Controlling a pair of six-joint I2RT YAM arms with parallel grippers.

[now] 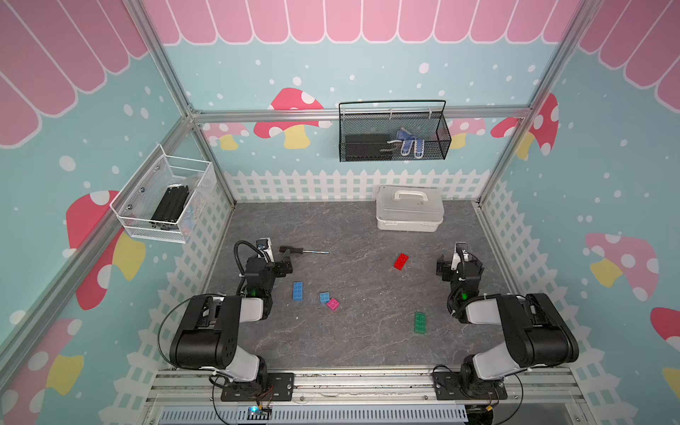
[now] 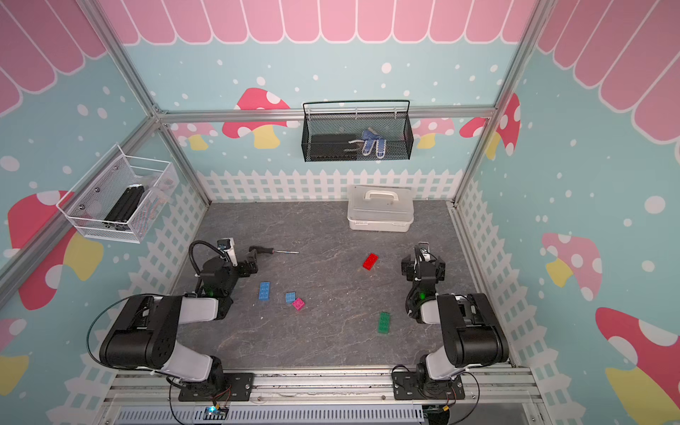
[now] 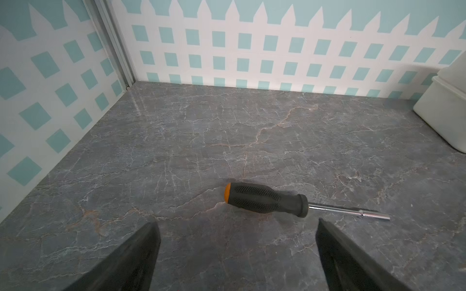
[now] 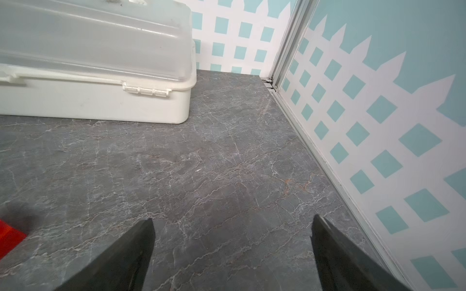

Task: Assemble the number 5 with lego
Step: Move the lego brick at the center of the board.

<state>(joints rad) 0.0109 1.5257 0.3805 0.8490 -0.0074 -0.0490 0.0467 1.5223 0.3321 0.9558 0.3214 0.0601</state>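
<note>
1. Our left gripper (image 3: 237, 226) and right gripper (image 4: 232, 224) stand with jaws wide apart, empty.
2. Loose on the table (image 1: 368, 338): long blue brick (image 1: 297, 290), small blue brick (image 1: 324, 297) just beside pink brick (image 1: 333, 304); red brick (image 1: 401, 261) and green brick (image 1: 420, 322) well apart.
3. We judge nothing is stacked yet; next we need a first brick, likely the long blue.

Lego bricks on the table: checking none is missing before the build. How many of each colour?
Blue: 2, the long blue brick and the small blue brick
Red: 1, the red brick
Green: 1, the green brick
Pink: 1, the pink brick
Total: 5
</note>
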